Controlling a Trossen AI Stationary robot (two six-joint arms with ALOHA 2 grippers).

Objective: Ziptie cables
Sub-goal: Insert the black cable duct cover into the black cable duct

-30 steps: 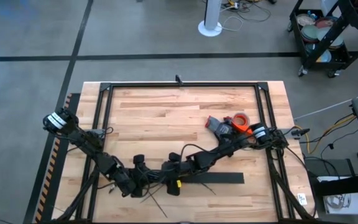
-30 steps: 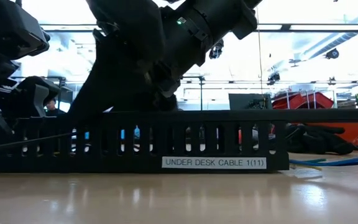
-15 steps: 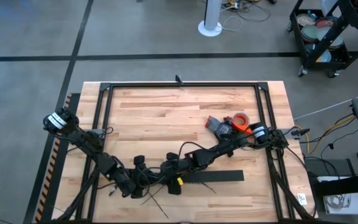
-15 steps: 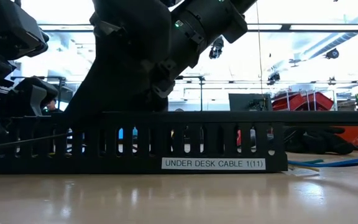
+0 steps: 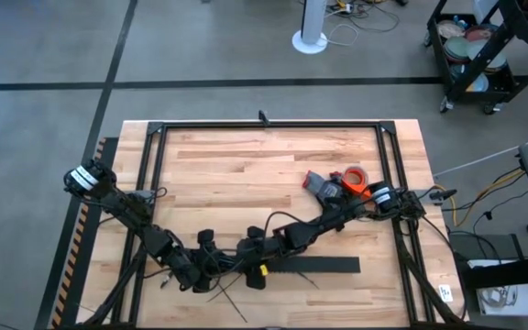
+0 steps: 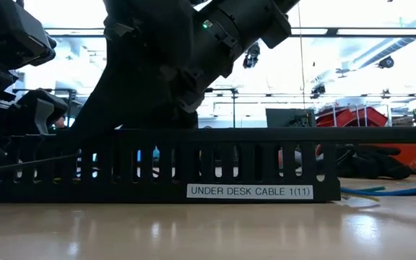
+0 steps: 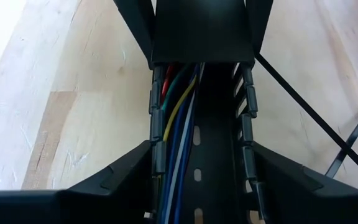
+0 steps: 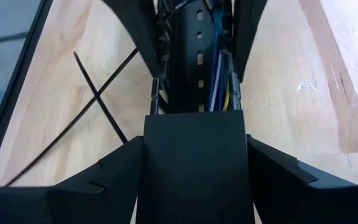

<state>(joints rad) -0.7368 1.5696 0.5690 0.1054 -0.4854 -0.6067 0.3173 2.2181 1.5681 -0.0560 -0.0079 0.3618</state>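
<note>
Worktop (image 5: 246, 156) carrying the long black slotted duct (image 6: 157, 166) near its front edge. Both arms meet over the duct's left end: left gripper (image 5: 211, 264) and right gripper (image 5: 250, 249), fingers straddling the channel; whether they grip it cannot be told. Cables (image 7: 173, 134) lie along the channel floor. Zipties (image 8: 98, 106) run through the duct's slots, their ends sticking out over the wood. Judged step: seating cables; next, grasping one ziptie, needing a fine pinch.
</note>
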